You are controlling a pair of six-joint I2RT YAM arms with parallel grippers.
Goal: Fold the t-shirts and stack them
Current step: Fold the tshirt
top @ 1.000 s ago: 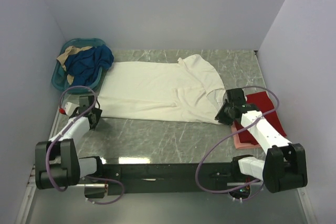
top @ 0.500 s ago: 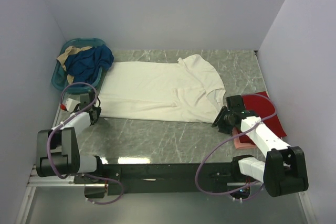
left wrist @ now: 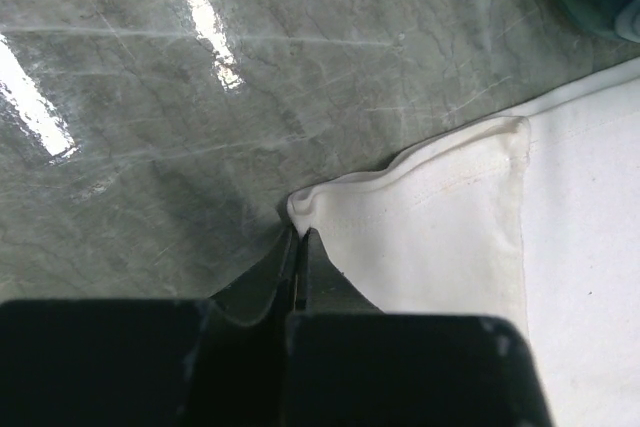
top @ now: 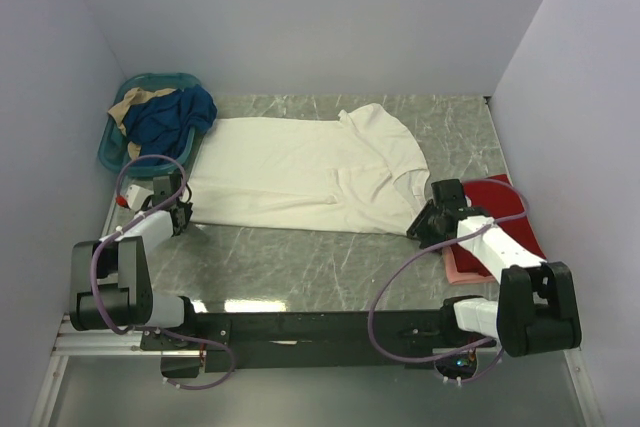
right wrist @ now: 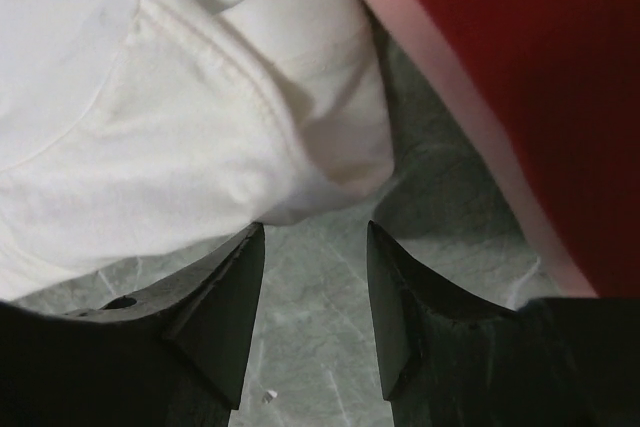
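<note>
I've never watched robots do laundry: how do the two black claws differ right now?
The left black two-finger gripper is shut, pinching a corner of the cream-white cloth t-shirt; the right black gripper stands open, holding nothing. Left works the hem, right faces the shoulder. Both sit at that shirt's near edge.

A green-blue plastic basket (top: 110, 152) sits at the far left corner of the worktop (top: 300, 257), right up against the left wall (top: 50, 97). A dark blue cloth (top: 170, 119) is heaped inside it and spills over the rim on the right side. A tan cloth (top: 128, 102) lies next to the blue one, on its left, touching it. The worktop is grey stone with thin pale lines running through it. It is shiny, and bright spots of light (top: 240, 304) show on it near the front edge. Plain pale walls stand at the back (top: 320, 17) and on both sides.
</note>
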